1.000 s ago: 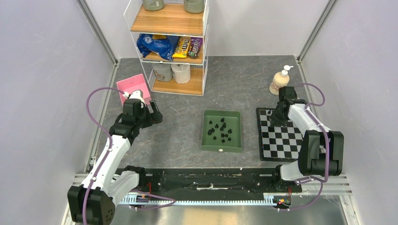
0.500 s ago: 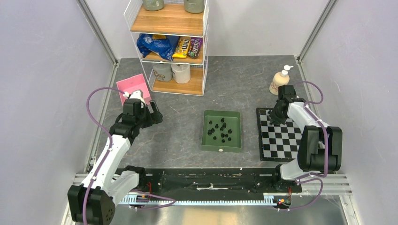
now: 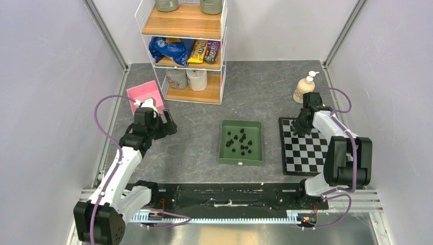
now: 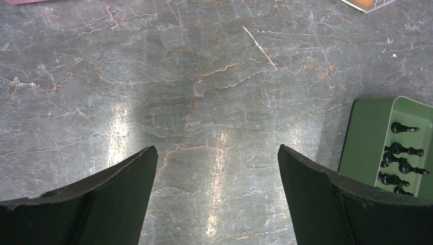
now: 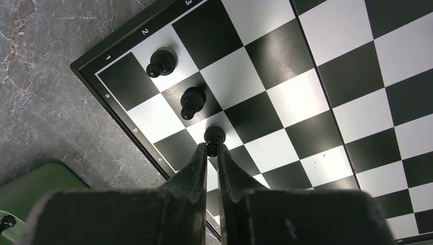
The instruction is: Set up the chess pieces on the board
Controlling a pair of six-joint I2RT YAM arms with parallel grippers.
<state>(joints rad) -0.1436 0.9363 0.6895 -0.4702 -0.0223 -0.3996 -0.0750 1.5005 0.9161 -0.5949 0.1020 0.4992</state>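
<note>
A grey, marbled counter (image 3: 204,102) seen from above, with two robot arms bolted at its near edge

A green tray (image 3: 222,145) sits near the middle of the counter, and everything here is placed from it. One small white piece (image 3: 239,163) lies against the tray's near wall. A loose cluster of black chess pieces (image 3: 240,140) lies on the tray floor beyond it, all standing upright

Just right of the tray, not touching it, lies the board (image 3: 306,153), a black-and-white checkered square with a dark border. The right tool (image 3: 301,127) reaches down to the board's far corner on the tray side. In the right wrist view its two fingers are closed together, their tips at the head of a black pawn (image 5: 214,134) that stands upright on a white square beside the board's border. Two other pawns (image 5: 193,101) stand upright in the same line of squares along that border, one square apart from each other

Left of the tray and a little farther back, the left tool (image 3: 168,124) hangs over bare counter. Its fingers (image 4: 127,173) stand wide apart with nothing between them, and the tray's left wall shows at the right edge of the left wrist view

Far left of the tray and farther back, a pink open box sits on the counter. Beyond the tray to the right stands a cream soap pump bottle (image 3: 304,88), just past the board's far edge. Beyond the tray to the left stands a white wire shelf rack (image 3: 184,51) with wooden shelves holding snack packets and rolls
</note>
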